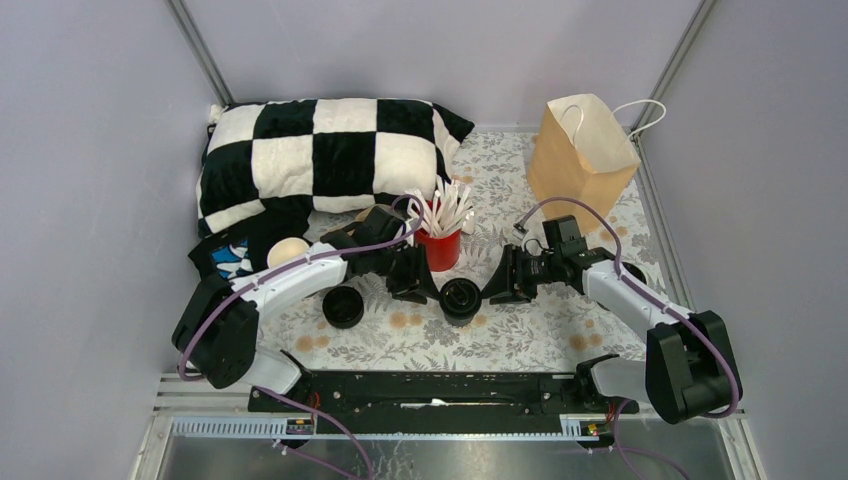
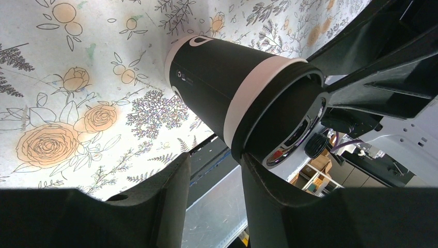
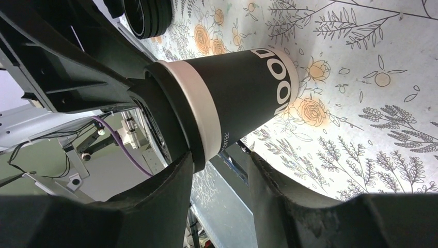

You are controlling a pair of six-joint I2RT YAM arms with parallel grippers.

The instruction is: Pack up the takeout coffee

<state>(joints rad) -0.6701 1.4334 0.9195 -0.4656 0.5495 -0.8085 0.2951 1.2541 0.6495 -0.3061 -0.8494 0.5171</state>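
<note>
Just past left claw (image 2: 214, 164), lidded cup (image 2: 222, 85)

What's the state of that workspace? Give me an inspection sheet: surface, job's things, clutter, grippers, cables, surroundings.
Surface: floral cloth, lying flat.
Job's things: one dark lidded cup, upright mid-table; a second cup not made out.
Clutter: checkered pillow, red pot of white sticks, paper bag upright at the back right, black stack, apparently lids, cream ball.
Grippers: left gripper and right gripper flank the cup at its lid, jaws apart, nothing between them.
Cables: purple cable along each arm.
Surroundings: grey walls, black rail at the near edge.
</note>
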